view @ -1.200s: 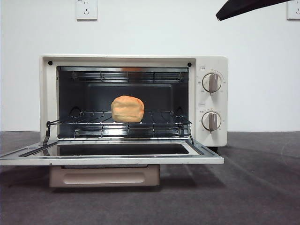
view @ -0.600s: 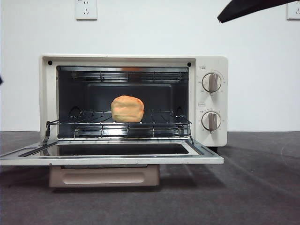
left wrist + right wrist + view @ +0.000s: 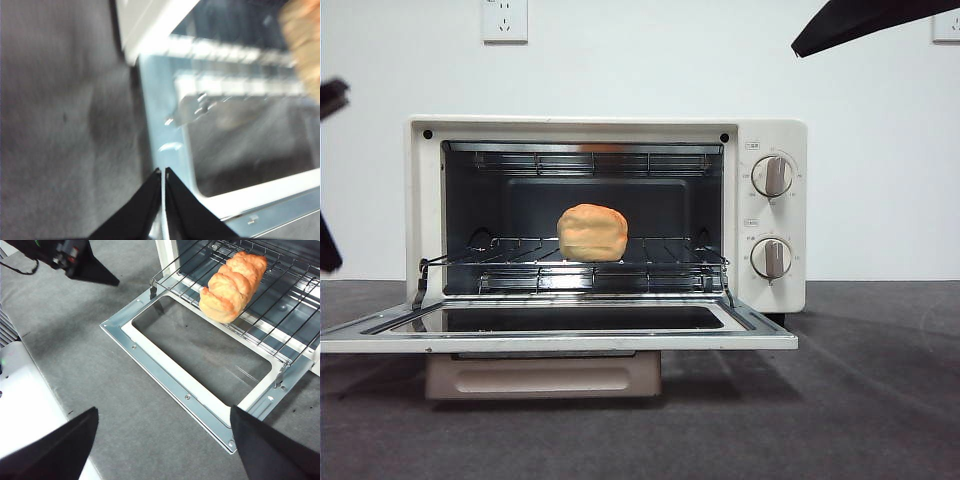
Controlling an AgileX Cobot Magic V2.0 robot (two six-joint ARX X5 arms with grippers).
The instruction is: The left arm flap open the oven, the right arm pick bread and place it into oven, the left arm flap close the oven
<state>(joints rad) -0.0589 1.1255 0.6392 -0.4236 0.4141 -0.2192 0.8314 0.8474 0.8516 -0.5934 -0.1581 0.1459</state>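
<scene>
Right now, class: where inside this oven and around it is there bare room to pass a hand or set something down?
Free: wire rack either side of the bread; grey table right of the oven. Crowded: the table at the open door's left edge, where the left hand hovers.

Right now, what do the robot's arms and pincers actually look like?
Both grippers are matte black. The left gripper ends in two flat wedge jaws tapering to thin points. The right gripper has the same broad black triangular jaws, set far apart. Seen from the right wrist, the left arm's tip looks black too, with a thin black cable and small red and green spots, too small to read.
</scene>
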